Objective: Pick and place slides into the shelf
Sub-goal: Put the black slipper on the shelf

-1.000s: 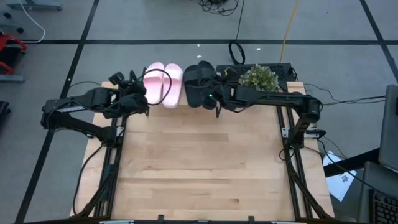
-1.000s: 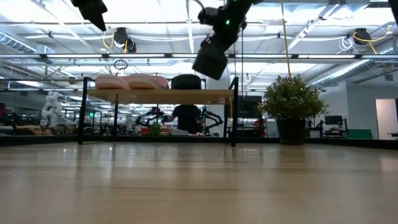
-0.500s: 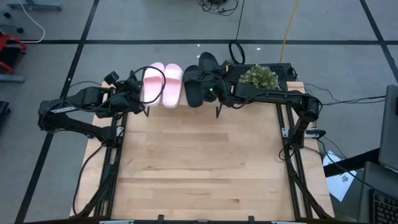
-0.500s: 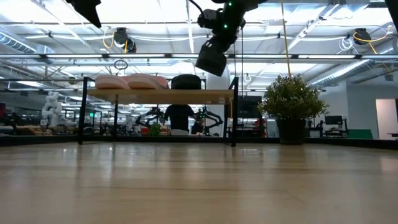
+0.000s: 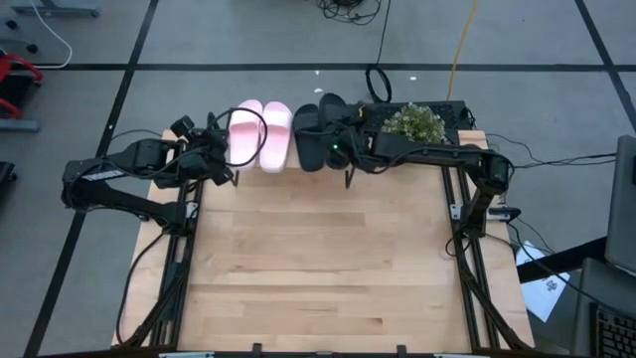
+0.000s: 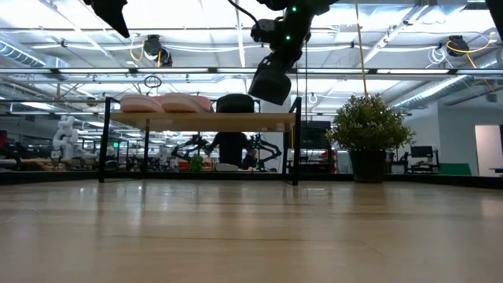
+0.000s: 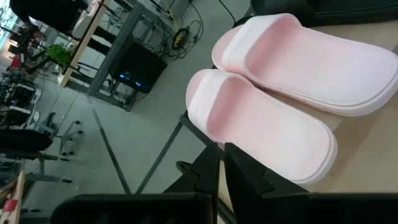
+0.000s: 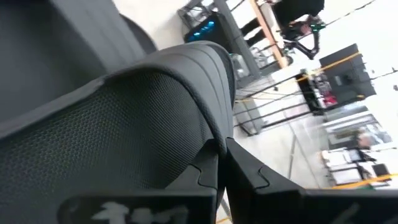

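Pink slides and one black slide lie side by side on the shelf. Right pincer grips the second black slide over the shelf. Left pincer, closed and empty, hovers beside the pink pair.

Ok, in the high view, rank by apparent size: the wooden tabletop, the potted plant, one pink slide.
1. Wooden tabletop, by far the largest.
2. and 3. Pink slide and potted plant cover similar areas; the slide is longer, the plant rounder, so I won't rank them.
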Available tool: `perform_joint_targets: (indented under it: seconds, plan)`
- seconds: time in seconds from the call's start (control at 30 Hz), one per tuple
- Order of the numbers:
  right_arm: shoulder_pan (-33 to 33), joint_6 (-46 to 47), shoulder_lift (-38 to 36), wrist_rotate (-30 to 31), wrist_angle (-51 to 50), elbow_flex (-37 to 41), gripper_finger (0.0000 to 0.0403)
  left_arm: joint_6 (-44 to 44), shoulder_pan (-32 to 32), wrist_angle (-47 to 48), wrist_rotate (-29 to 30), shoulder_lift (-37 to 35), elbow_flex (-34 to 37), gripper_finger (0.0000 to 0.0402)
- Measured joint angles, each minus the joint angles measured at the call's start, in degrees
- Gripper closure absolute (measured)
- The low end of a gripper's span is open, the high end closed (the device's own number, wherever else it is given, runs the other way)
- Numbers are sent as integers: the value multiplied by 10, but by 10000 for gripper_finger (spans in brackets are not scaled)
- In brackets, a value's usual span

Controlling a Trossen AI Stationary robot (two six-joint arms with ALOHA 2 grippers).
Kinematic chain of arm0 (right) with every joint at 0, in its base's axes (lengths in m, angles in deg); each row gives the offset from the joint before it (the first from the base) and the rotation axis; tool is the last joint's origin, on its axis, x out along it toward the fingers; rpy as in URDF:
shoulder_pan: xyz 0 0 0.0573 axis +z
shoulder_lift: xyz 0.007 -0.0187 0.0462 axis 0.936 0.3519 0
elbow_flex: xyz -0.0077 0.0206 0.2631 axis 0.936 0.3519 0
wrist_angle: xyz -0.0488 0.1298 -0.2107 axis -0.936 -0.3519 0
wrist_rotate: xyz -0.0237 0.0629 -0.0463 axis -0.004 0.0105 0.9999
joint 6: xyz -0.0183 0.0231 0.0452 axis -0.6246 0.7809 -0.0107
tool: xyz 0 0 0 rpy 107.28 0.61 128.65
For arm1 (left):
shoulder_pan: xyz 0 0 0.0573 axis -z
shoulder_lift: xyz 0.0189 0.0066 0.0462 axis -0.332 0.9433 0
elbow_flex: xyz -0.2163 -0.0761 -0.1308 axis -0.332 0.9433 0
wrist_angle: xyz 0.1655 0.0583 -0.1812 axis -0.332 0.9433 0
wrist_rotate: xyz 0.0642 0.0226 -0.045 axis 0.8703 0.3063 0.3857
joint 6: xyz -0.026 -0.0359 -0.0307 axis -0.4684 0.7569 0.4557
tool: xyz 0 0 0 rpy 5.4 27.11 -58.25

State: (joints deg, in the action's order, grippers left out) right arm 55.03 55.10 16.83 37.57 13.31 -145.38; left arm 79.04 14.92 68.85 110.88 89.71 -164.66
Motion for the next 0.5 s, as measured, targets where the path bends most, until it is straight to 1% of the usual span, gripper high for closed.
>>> perform_joint_targets:
  seconds: [0.5]
  plan:
    - [-7,12,2,-5,-18,0,403,-1,0,0,0,0,0,369]
